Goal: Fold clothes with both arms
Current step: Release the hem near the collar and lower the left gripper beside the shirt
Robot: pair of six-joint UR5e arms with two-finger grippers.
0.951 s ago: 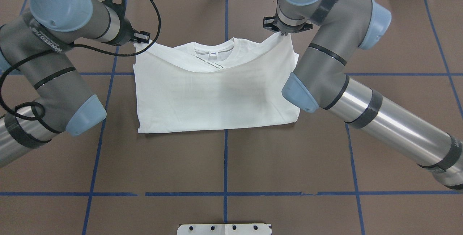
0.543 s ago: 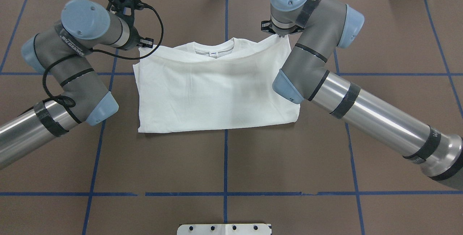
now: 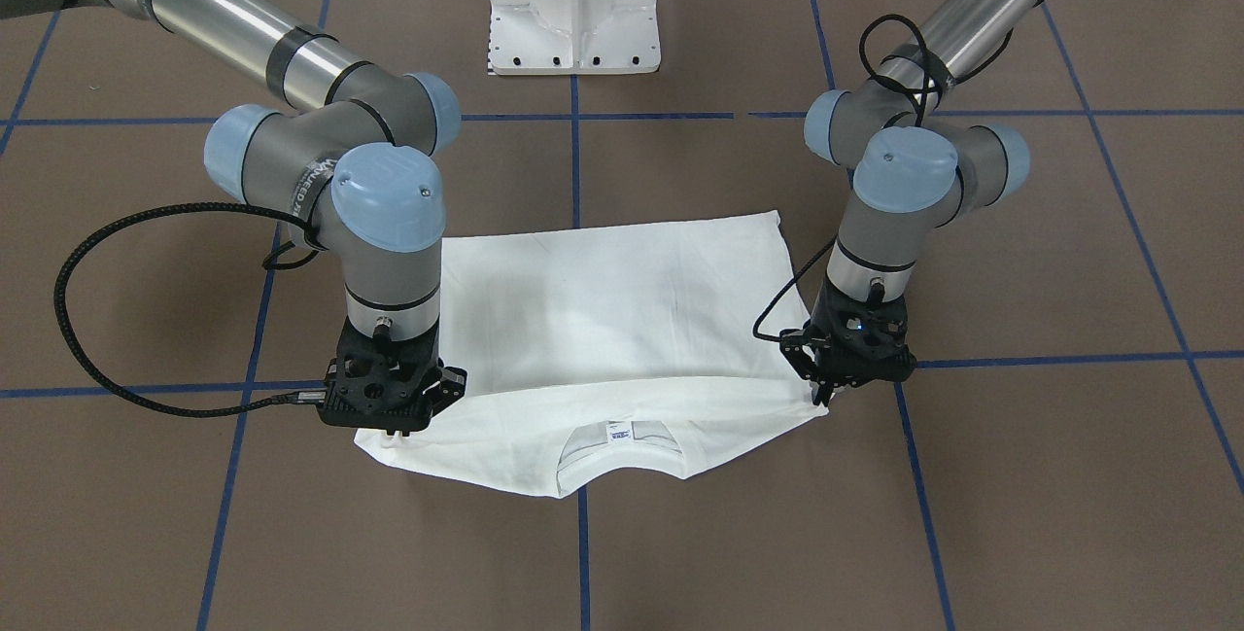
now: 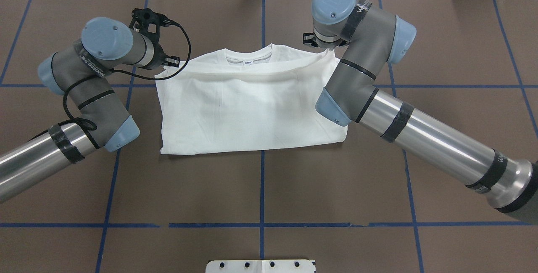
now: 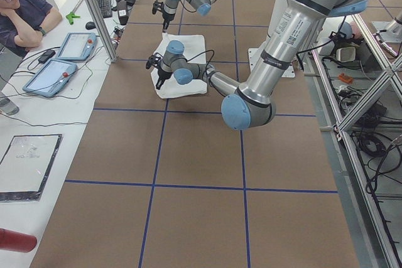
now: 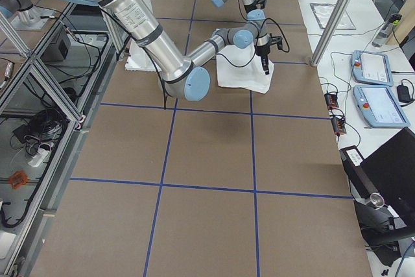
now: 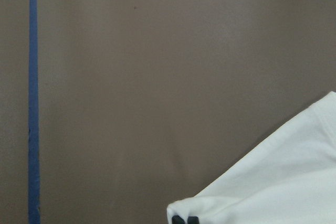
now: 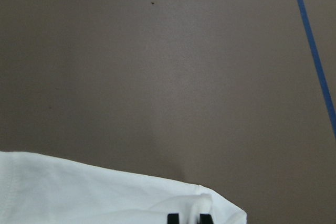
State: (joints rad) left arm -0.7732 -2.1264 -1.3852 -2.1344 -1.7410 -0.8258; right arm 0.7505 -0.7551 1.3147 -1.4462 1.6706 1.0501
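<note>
From where I stand, the white T-shirt [image 4: 248, 109] lies folded flat on the brown worktop [image 4: 336, 180], stretched between the two sets of fingers. The left fingers [image 7: 179, 220] are drawn in narrow, with their black tips nearly together and a bunched corner of the shirt's folded-over top layer pinched in them. The right fingers [image 8: 173, 219] are just as narrow and nip the opposite corner, a small fold of cloth caught between the tips. Both sets point down at a slant, low over the worktop. The doubled edge runs roughly straight from one set to the other. Just past that edge, on the side away from the robot, the ribbed collar [image 3: 622, 461] and its little label [image 3: 619, 433] peep out. Outward of each set of fingers there is only brown worktop crossed by blue tape lines [image 4: 261, 180].
</note>
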